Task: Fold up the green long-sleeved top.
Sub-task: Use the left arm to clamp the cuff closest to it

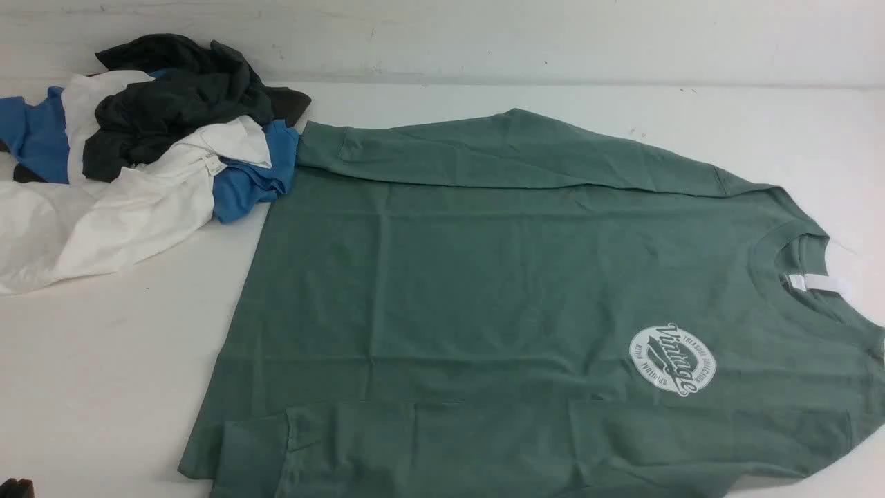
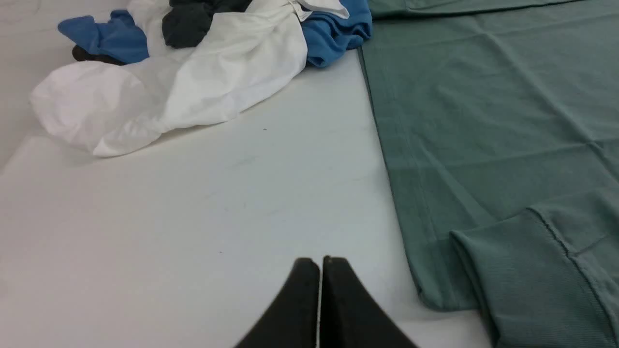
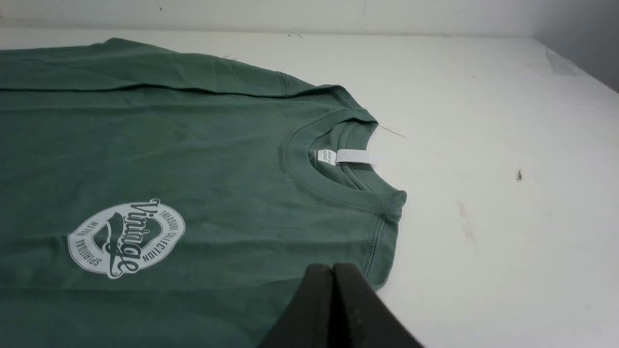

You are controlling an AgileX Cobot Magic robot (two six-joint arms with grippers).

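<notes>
left gripper (image 2: 320, 263): jaws pressed together, empty, low over bare table (image 2: 193, 217) beside the hem.
right gripper (image 3: 332, 268): jaws together, nothing held, over near shoulder edge by collar (image 3: 338, 193).
green long-sleeved top (image 1: 484, 290): flat, logo up, collar to the right, sleeves folded in, near cuff (image 2: 522, 270).
handling: soft, light, limp; likely wrinkles; pinch hem corner and shoulder.
far: pile of clothes (image 1: 138, 138) touching top.

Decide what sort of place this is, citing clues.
Probably a test bench for clothes folding: plain white table against a blank wall, the green long-sleeved top spread flat, a heap of other garments beside it.
</notes>
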